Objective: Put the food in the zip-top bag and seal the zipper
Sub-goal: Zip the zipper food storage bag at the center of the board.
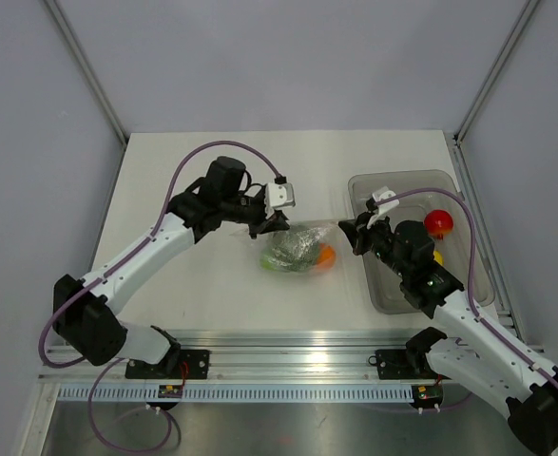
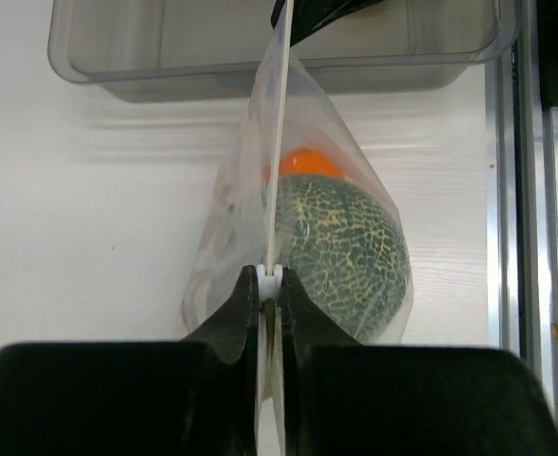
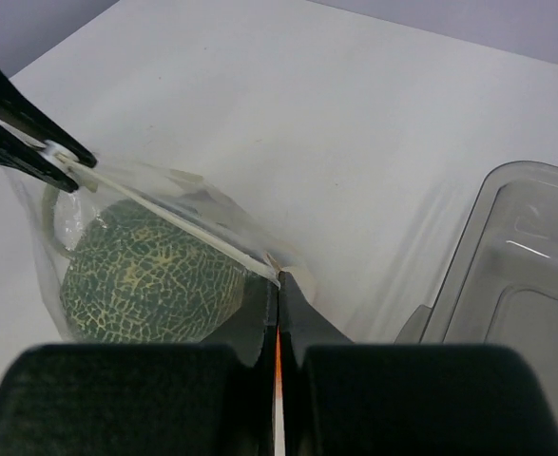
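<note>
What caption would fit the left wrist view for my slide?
Left gripper pinches the zipper of the zip-top bag, holding a netted melon and an orange, with the grey tub behind.

Top view: bright, even, diffuse overhead light. The white table (image 1: 336,157) reads close to blown-out and carries only faint, soft-edged shadows. Left wrist view: the netted melon (image 2: 340,252) is sharp, the zip-top bag (image 2: 231,218) shows a pale sheen, and the left gripper (image 2: 270,281) in the foreground is soft and underexposed. Right wrist view: small glints on the grey tub (image 3: 507,285); the near foreground is dark and blurred.
</note>
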You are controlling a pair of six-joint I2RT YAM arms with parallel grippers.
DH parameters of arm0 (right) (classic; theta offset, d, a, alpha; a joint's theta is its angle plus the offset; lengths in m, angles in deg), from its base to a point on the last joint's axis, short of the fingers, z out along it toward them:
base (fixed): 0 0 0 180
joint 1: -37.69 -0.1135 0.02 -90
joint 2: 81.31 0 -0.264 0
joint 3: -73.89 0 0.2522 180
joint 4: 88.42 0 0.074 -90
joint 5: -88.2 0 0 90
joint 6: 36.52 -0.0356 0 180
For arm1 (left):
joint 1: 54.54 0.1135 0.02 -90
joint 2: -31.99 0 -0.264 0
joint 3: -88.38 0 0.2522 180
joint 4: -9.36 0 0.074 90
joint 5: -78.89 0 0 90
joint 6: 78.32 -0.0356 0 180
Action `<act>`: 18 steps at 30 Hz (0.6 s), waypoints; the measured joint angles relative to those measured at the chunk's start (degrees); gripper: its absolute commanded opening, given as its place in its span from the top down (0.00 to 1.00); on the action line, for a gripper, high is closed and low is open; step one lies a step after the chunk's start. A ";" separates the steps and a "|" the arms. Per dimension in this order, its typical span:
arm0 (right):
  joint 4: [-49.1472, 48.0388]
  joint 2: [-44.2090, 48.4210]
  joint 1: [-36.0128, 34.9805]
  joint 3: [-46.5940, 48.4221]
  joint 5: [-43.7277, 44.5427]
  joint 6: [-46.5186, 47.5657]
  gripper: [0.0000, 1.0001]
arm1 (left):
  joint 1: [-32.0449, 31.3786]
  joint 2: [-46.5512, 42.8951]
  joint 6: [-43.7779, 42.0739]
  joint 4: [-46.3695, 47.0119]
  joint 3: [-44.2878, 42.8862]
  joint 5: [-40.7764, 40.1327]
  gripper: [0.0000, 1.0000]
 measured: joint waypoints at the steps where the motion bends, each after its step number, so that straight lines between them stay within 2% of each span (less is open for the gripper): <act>1: 0.02 -0.09 -0.02 -0.02 0.24 -0.26 1.00 | 0.63 -1.42 0.46 0.26 1.29 0.00 1.00; 13: 0.35 -0.72 -0.02 -0.15 4.61 -2.10 1.00 | 6.80 -15.15 4.81 3.08 13.70 -3.72 1.00; 18: 1.14 -0.74 0.02 -0.22 7.56 -2.95 1.00 | 10.43 -16.59 4.90 2.75 14.60 -5.07 1.00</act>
